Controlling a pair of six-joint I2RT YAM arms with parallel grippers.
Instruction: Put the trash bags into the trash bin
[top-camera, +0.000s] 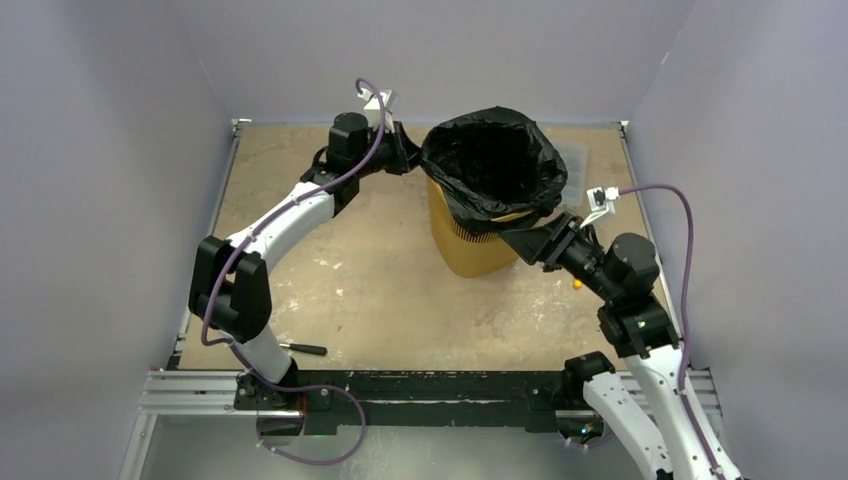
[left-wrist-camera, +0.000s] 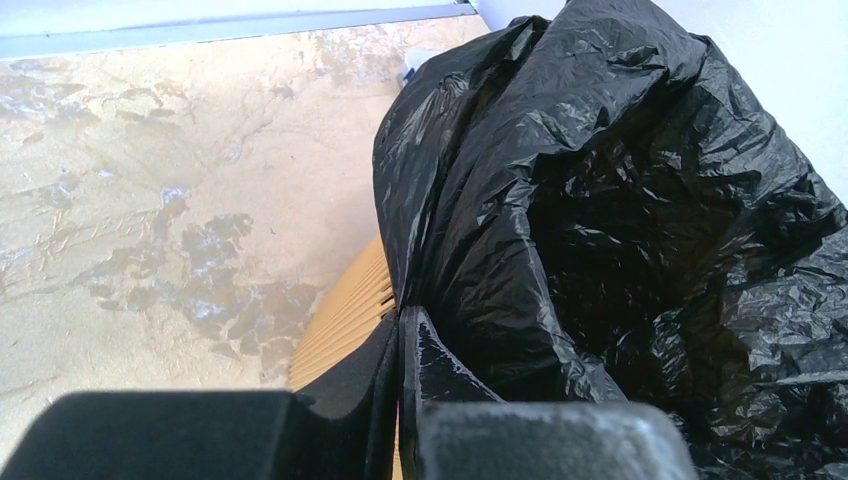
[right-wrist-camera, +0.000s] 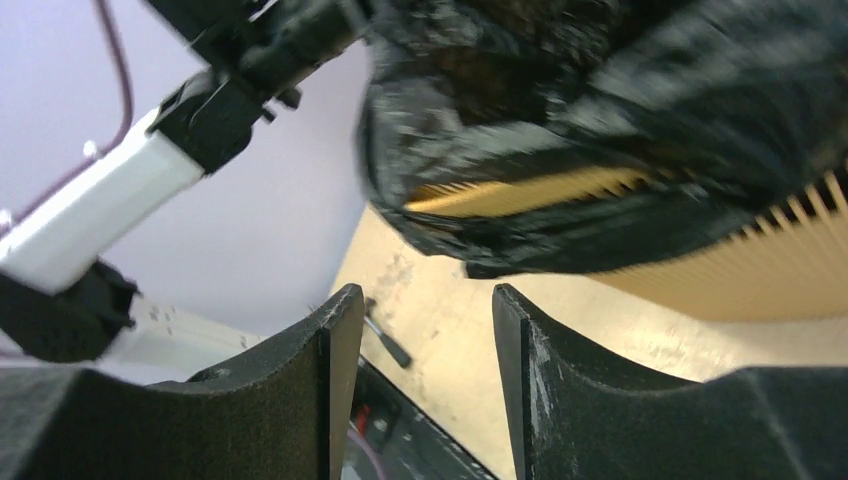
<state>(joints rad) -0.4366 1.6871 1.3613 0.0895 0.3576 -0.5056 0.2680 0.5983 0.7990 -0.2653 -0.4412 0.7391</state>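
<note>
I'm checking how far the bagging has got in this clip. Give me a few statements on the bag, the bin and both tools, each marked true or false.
1. The black bag is draped over the rim of the bin with its mouth open. True.
2. The left tool is pinching the bag's film. True.
3. The right tool is shut on the bag. False: its jaws stand apart with nothing between them, just below the bag's edge.
4. The bin lies on its side. False: it stands mouth up.
5. The clear box sits inside the bin. False: it rests on the table behind the bin.
</note>
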